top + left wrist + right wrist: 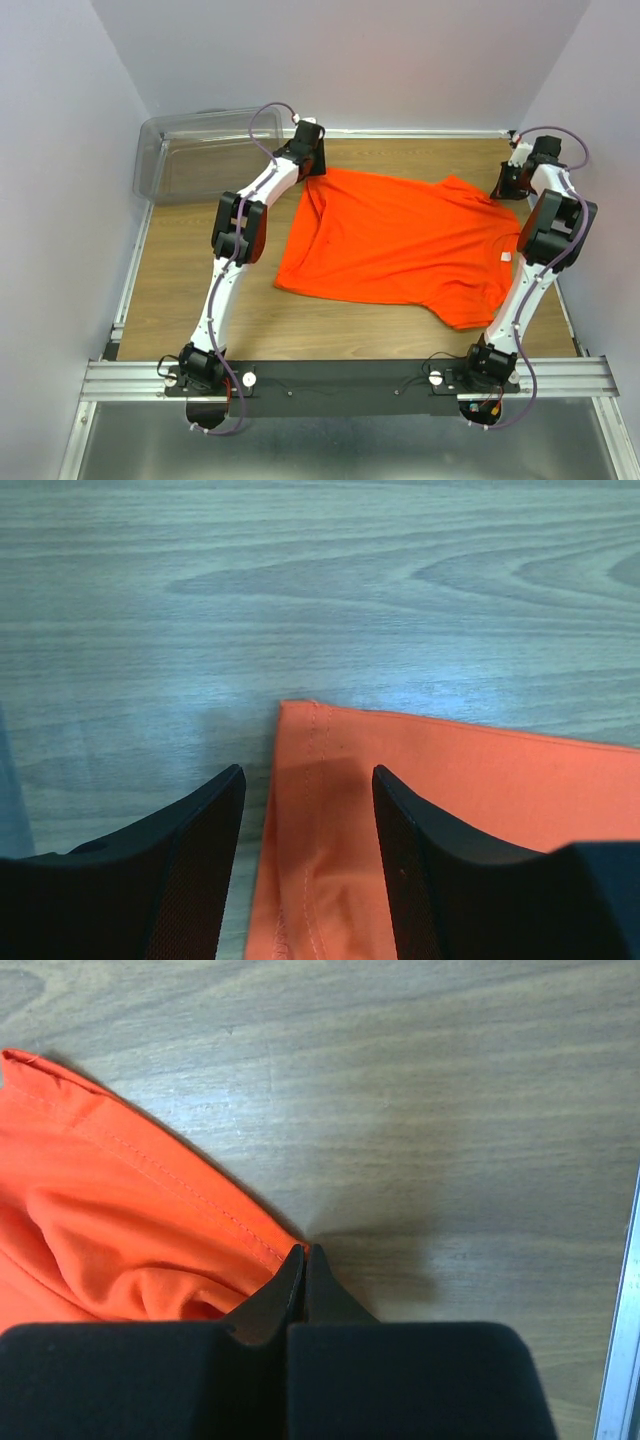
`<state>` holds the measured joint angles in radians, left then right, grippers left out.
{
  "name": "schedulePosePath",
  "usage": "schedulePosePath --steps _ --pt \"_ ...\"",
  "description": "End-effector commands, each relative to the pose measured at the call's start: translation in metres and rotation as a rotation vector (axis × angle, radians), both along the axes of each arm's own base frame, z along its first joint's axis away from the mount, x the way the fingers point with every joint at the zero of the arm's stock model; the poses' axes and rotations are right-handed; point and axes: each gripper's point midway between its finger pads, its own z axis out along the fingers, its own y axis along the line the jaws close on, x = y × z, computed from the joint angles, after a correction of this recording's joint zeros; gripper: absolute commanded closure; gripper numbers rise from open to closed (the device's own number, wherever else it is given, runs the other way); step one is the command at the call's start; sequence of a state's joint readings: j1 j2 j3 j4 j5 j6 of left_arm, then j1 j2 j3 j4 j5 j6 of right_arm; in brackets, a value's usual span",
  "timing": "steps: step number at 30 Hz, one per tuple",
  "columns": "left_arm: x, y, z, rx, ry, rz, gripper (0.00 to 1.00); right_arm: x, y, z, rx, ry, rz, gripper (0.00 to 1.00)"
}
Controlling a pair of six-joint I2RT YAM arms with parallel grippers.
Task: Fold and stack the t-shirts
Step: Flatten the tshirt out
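Fabric lay at the middle of things: the orange t-shirt (pixel 400 245) was spread nearly flat on the wooden table (pixel 190 290) between your two arms. Its bottom hem was toward your left, and its collar and small white neck tag (pixel 506 257) were toward your right.

It looked light, thin and quite limp, so I judged it would sag, wrinkle and drag across the smooth wood instead of holding any shape. The stitched hems at the corners seemed the best places to take hold, since the doubled edge gives the pads more to bite than a single layer does.

Your left gripper (pixel 305 775) was at the far hem corner with its jaws spread and nothing between them. One finger stood over the cloth and the other over bare wood, with the shirt's bottom hem running between them.

Your right gripper (pixel 303 1250) was clenched tight at the far sleeve. The sleeve hem ran straight into its tips and the folds gathered toward them, so it looked to be pinching that edge.

A clear plastic bin (pixel 190 160) sat at the far left corner of the table, beyond the shirt
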<state>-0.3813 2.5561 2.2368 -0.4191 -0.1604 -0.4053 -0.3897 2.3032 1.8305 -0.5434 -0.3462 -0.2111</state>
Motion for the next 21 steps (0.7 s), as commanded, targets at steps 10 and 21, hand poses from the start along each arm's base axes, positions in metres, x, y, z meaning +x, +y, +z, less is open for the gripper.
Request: schedulePosePath --steps 10,21 --pt "-0.006 -0.005 -0.037 -0.024 0.099 -0.065 0.48 -0.009 -0.002 0.023 -0.037 -0.043 0.028 0.99" --pt "-0.014 -0.020 -0.039 -0.079 0.132 -0.138 0.76 -0.022 0.007 0.028 -0.021 -0.048 0.063 0.99"
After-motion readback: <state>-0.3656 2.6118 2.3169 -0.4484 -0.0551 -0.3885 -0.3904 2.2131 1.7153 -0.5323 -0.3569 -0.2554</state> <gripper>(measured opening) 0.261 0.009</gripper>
